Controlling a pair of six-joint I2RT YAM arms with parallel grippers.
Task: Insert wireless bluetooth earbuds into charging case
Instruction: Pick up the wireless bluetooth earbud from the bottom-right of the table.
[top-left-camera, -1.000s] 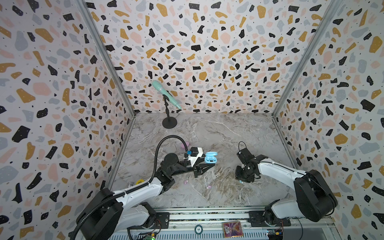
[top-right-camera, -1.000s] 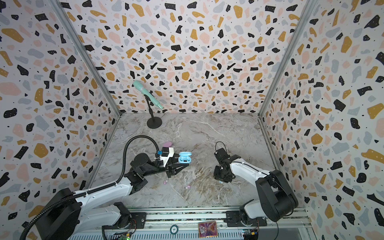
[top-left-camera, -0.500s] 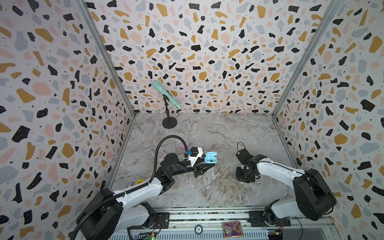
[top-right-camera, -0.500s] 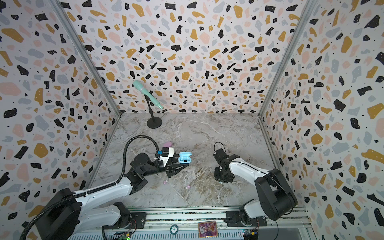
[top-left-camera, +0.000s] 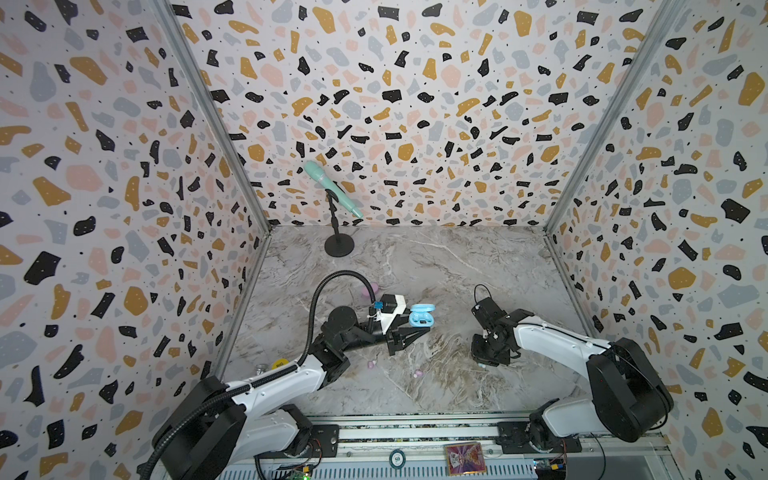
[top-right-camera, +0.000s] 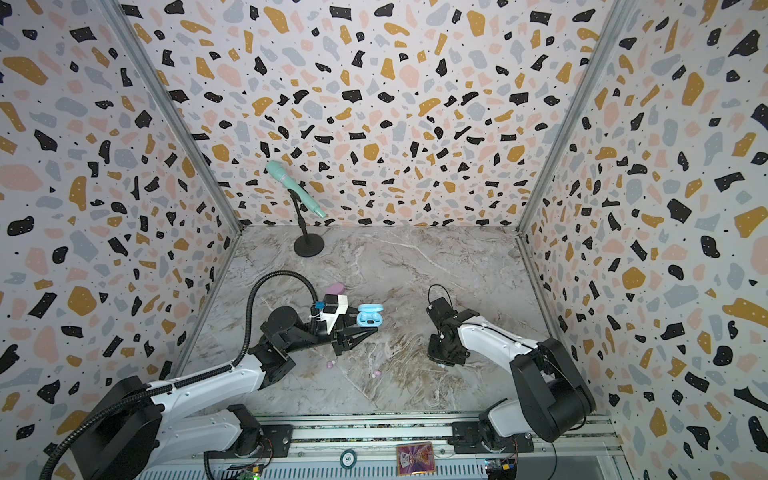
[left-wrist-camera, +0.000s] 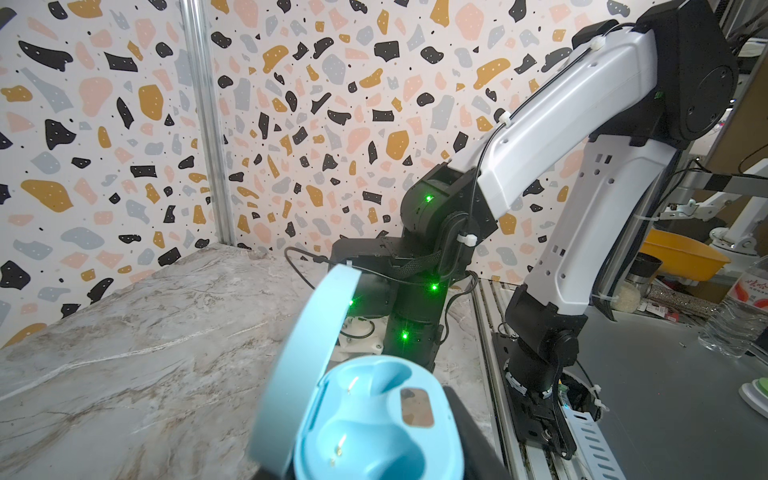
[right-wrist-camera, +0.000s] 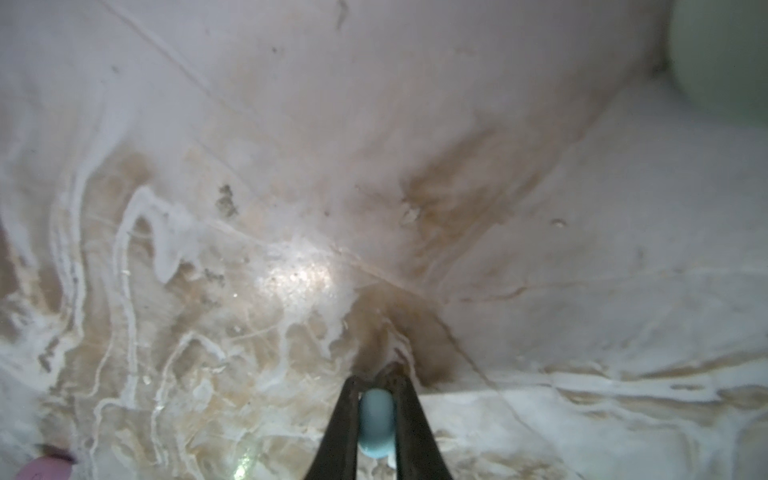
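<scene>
The right gripper (right-wrist-camera: 376, 380) pinches one light-blue earbud (right-wrist-camera: 376, 419), the left gripper (top-left-camera: 417, 328) clamps one open light-blue charging case (top-left-camera: 422, 318) (lid raised), and two pink earbuds (top-left-camera: 370, 364) lie loose nearby.

Top pair: high over the front rail (top-left-camera: 415, 432), side by side, looking down and inward at the marble table (top-left-camera: 415, 266); far enough to take in the patterned walls (top-left-camera: 415, 104)
Top pair overlap: nearly everything, microphone stand (top-right-camera: 308, 246) at the back to the rail
Left wrist: low, facing across the table at the right arm (left-wrist-camera: 561, 137); the open blue case (left-wrist-camera: 374, 424) sits right against the lens
Right wrist: aimed down at the marble, very near; right gripper (right-wrist-camera: 377, 380) and light blue earbud (right-wrist-camera: 376, 415) at its edge, a green blur (right-wrist-camera: 723, 54) in one corner, perhaps a case
Wrist and top overlap: right arm, blue case, marble
</scene>
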